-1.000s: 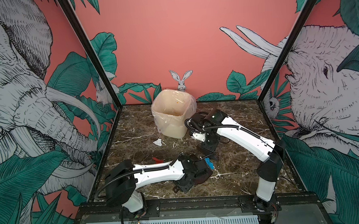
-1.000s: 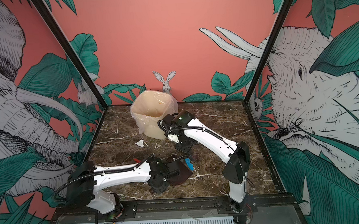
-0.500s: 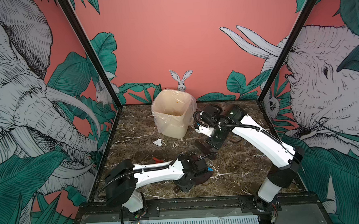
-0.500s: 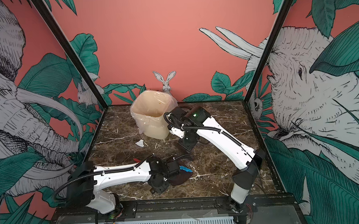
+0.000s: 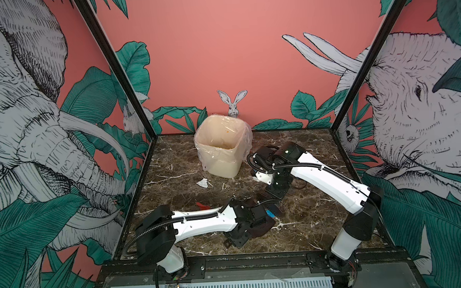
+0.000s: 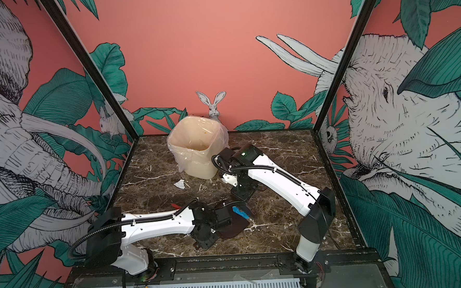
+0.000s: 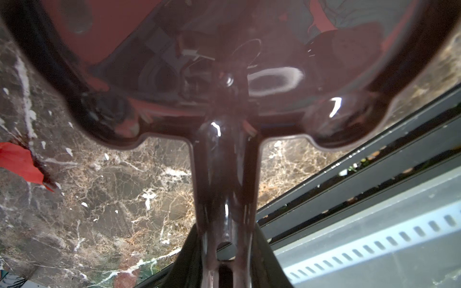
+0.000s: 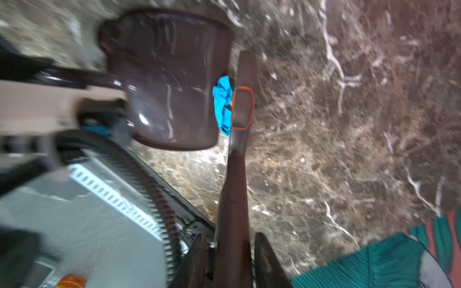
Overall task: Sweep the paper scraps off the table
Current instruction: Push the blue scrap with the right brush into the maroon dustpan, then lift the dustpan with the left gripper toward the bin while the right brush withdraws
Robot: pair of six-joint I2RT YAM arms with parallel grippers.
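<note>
Left gripper (image 7: 225,251) has its fingers (image 7: 269,261) squeezed right in on the handle of a dark brown dustpan (image 7: 224,62). The pan end sticks out ahead of the fingertips, down by the table (image 7: 99,199).

Right gripper (image 8: 232,261) is the same deal. Its fingers (image 8: 268,261) are clamped on the handle of a brush (image 8: 240,107), with the head out beyond the tips.

A blue scrap (image 8: 222,104) is wedged between the brush head and the dustpan's lip, so it's out past both sets of fingertips. A red scrap (image 7: 20,162) lies on the marble off to the side of the left fingers, near the pan's corner and not touching them. A white scrap (image 5: 203,183) is well apart from both sets of fingers, just beside the plastic-lined bin (image 5: 222,161).
</note>
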